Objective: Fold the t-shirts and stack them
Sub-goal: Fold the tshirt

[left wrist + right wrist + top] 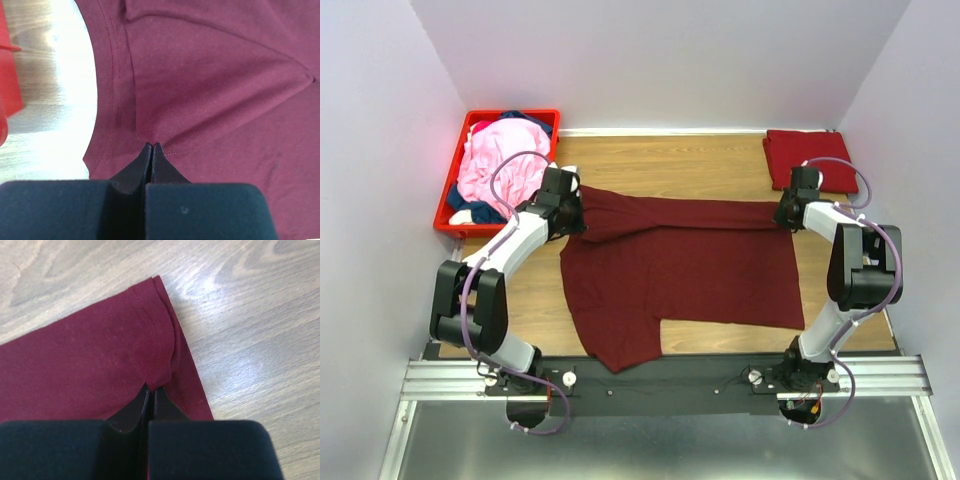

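A dark maroon t-shirt [680,265] lies spread across the wooden table, one part trailing toward the near edge. My left gripper [572,215] is at its far left end. In the left wrist view this gripper [151,146] is shut on a pinch of the maroon cloth [210,85] beside a stitched edge. My right gripper [785,213] is at the shirt's far right corner. The right wrist view shows this gripper [151,387] shut on a small fold of the hemmed corner [160,340]. A folded red t-shirt [798,155] lies at the back right.
A red plastic crate [450,205] stands at the back left. It holds a pink shirt [500,160] and navy cloth [525,120]. White walls close in the table on three sides. Bare wood [250,315] shows right of the maroon corner.
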